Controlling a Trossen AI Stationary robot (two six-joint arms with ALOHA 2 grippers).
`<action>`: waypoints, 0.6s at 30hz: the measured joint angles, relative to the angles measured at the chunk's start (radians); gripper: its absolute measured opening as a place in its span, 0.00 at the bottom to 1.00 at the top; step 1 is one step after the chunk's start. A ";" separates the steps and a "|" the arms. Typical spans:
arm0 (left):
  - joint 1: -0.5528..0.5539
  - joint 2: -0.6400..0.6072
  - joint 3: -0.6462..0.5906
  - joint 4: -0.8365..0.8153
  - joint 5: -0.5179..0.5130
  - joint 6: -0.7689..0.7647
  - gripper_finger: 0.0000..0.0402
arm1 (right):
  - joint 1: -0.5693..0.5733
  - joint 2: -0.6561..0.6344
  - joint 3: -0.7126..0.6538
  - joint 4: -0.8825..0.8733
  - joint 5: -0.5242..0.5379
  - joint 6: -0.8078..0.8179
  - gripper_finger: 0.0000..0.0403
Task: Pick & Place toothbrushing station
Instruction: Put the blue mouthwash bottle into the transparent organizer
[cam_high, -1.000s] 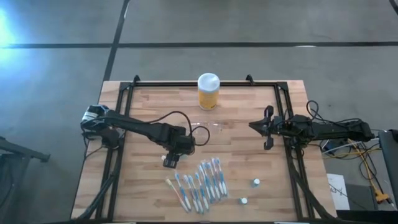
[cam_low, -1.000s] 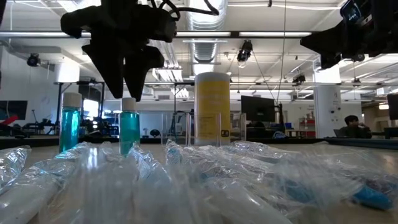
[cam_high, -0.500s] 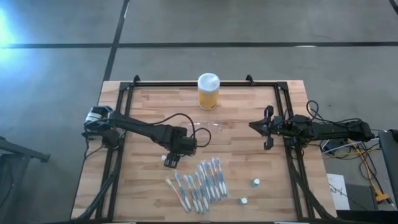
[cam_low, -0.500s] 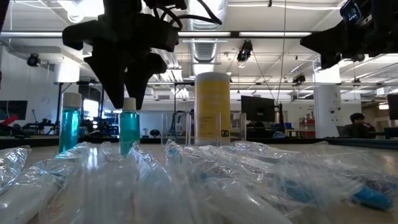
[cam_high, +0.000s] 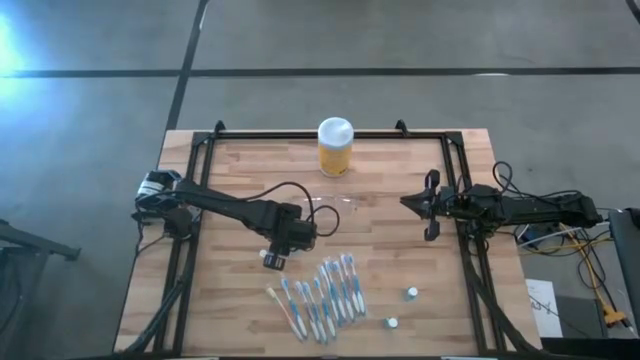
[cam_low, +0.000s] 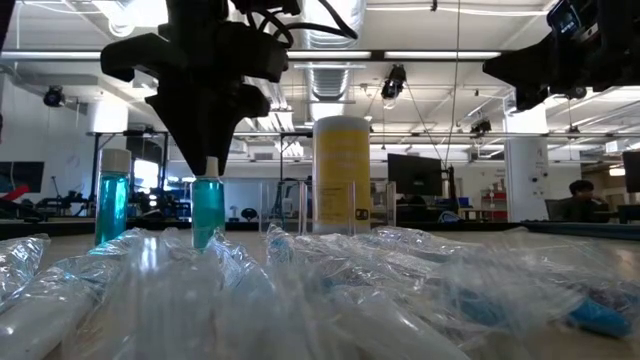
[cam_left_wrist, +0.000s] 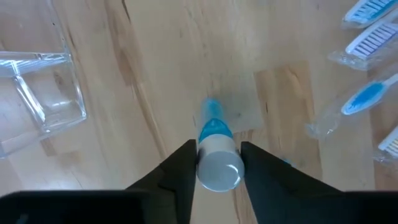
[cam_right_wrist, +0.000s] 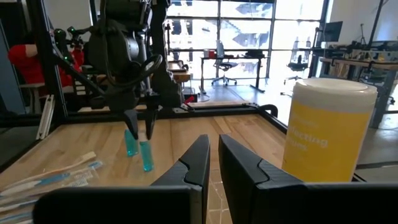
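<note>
A small bottle of blue liquid with a white cap (cam_low: 208, 205) stands upright on the wooden table. My left gripper (cam_low: 210, 165) comes down on it from above and is shut on its cap. A second such bottle (cam_low: 112, 198) stands beside it. The toothbrushing station (cam_left_wrist: 38, 93), a clear holder, sits on the wood behind the left gripper, also visible in the high view (cam_high: 335, 205). A yellow jar with a white lid (cam_high: 335, 146) stands at the far edge. My right gripper (cam_right_wrist: 213, 158) hovers shut at the right side (cam_high: 430, 205), holding nothing. My left gripper pinches the bottle's white cap (cam_left_wrist: 217, 167) between its two fingers (cam_left_wrist: 181, 168), one on each side. The fingers point steeply down from above. The bottle stands upright below them; wrapped toothbrushes in front hide its foot in the low view.
Several wrapped toothbrushes (cam_high: 322, 295) lie in a row near the front edge, right of the left gripper. Two small white-capped things (cam_high: 411, 293) (cam_high: 391, 323) stand at the near right. A black frame (cam_high: 200, 150) runs around the table's sides.
My left gripper has sunk a little over the blue bottle and its fingers, which stood wide on either side of the cap, have closed in onto it. The bottle has stayed where it was.
</note>
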 joint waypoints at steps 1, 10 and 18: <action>0.000 0.000 0.000 0.000 0.000 0.005 0.29 | 0.000 0.000 0.000 0.000 0.000 0.000 0.08; 0.001 -0.001 0.025 -0.045 0.002 0.039 0.24 | 0.000 0.000 0.000 0.000 0.000 0.000 0.08; 0.032 -0.001 0.212 -0.102 -0.047 0.042 0.24 | 0.000 0.000 0.000 0.005 0.000 0.000 0.08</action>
